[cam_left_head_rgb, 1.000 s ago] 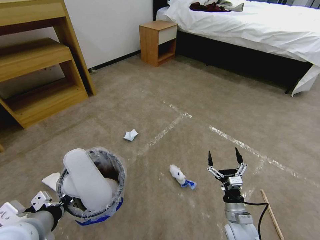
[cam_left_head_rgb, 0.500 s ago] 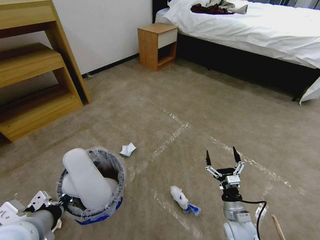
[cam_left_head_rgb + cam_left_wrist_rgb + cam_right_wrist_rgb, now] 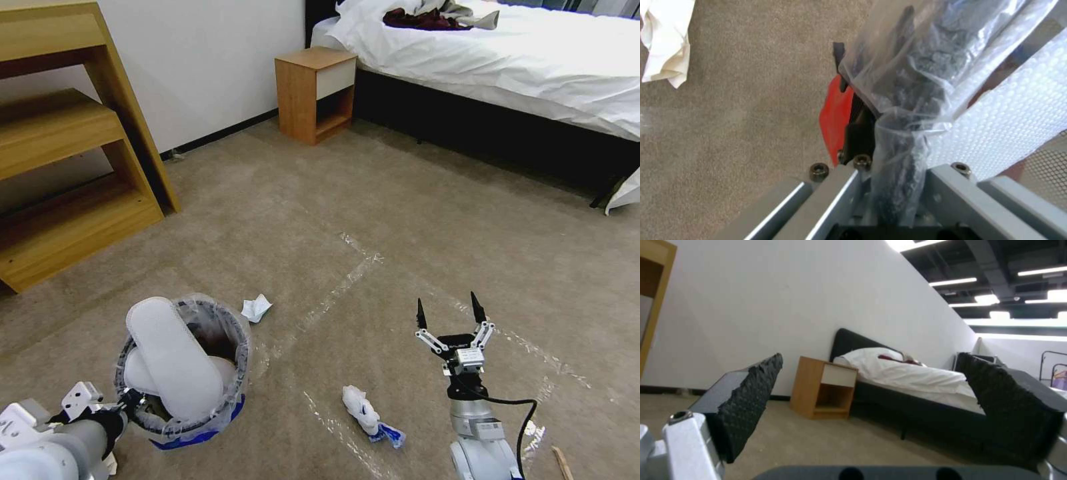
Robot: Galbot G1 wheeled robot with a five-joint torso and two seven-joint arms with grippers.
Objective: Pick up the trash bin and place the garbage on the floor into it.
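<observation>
So nearest the robot, the left gripper (image 3: pixel 127 402) is pinched onto the near rim of the trash bin (image 3: pixel 235 373), holding it just off to the robot's left; the grip sits on the rim probably because that's the only thin edge it can clamp, and it keeps the mouth facing up for drop-ins; two white slippers (image 3: pixel 175 357) already poke out of the bin, one leaning up over the rim; the left wrist view gives what the head camera can't, namely the fingers (image 3: pixel 856 133) squeezing the dark rim with the crinkly clear liner (image 3: pixel 907 100) bunched in between, plus a crumpled white paper (image 3: pixel 664 43) lying on the carpet beside the bin; the right gripper (image 3: pixel 450 313) hangs above the floor (image 3: pixel 373 200) with its jaws spread wide and nothing in them, pointing forward rather than down; that looks like a ready pose, since a white wad with a blue wrapper (image 3: pixel 365 415) lies just to its left on the carpet; a bit further out a small white tissue (image 3: pixel 256 308) sits near the far side of the bin; the end of a wooden stick (image 3: pixel 562 462) peeks in at the bottom edge, toward the right; the right wrist view adds the room ahead, namely its two black pads (image 3: pixel 753 396) framing a nightstand (image 3: pixel 824 391) and a bed (image 3: pixel 916 376) by the wall.
</observation>
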